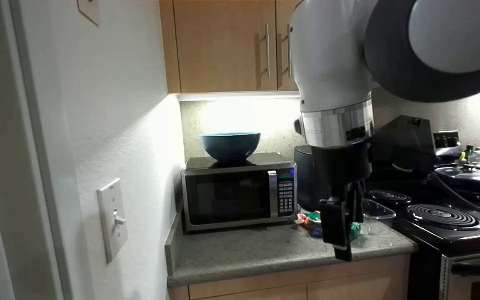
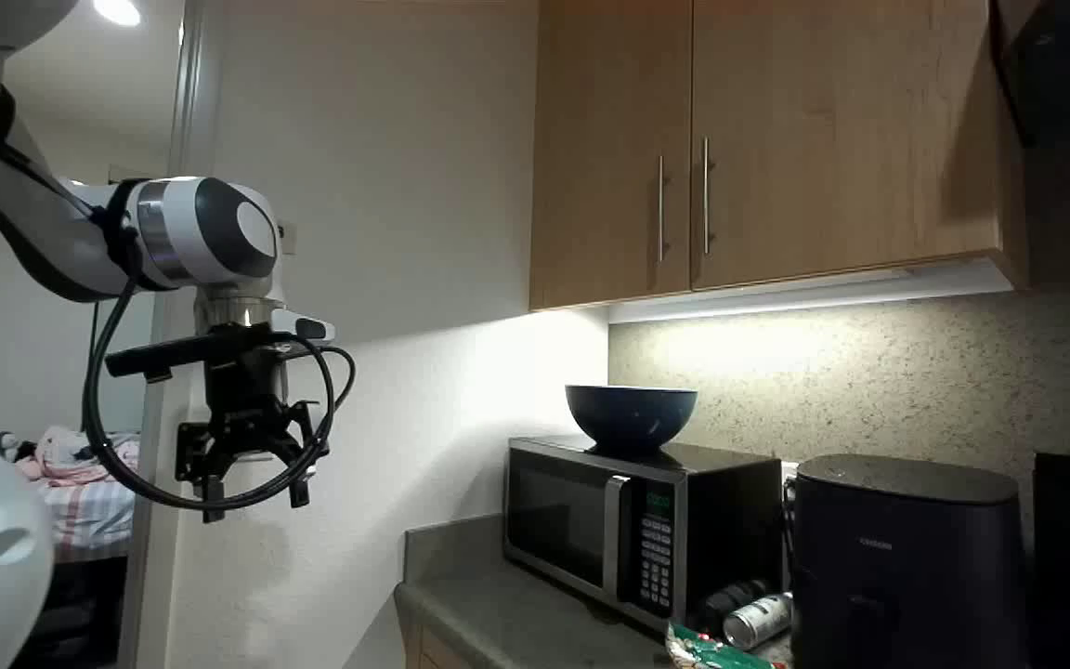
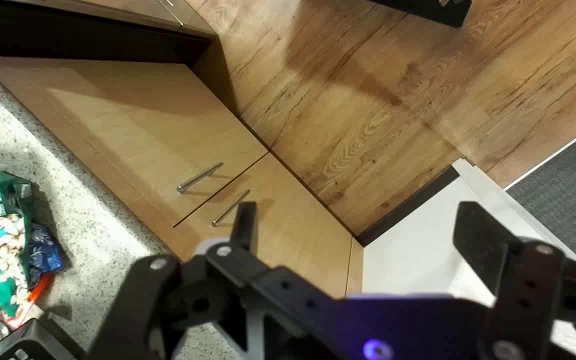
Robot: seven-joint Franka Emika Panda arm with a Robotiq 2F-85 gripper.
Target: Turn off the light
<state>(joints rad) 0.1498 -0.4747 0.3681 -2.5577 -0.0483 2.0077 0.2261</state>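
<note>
- Wall (image 1: pixel 119 83): pale, standing left of the microwave (image 1: pixel 227 198) in an exterior view.
- Light (image 2: pixel 814 295): lit; what controls it does not show.
- Gripper (image 3: pixel 358 225): spread wide, holding nothing, apart from the wall.
- Plate (image 1: pixel 108 227): flat on the wall; probably rigid and smooth.
- Toggle (image 1: pixel 119 219): juts from the plate's middle. Probably lightweight and hard, stiff until it snaps over, slippery to pinch; a gentle push across its free end should serve better than a grip. Its up-or-down setting is hard to read.
</note>
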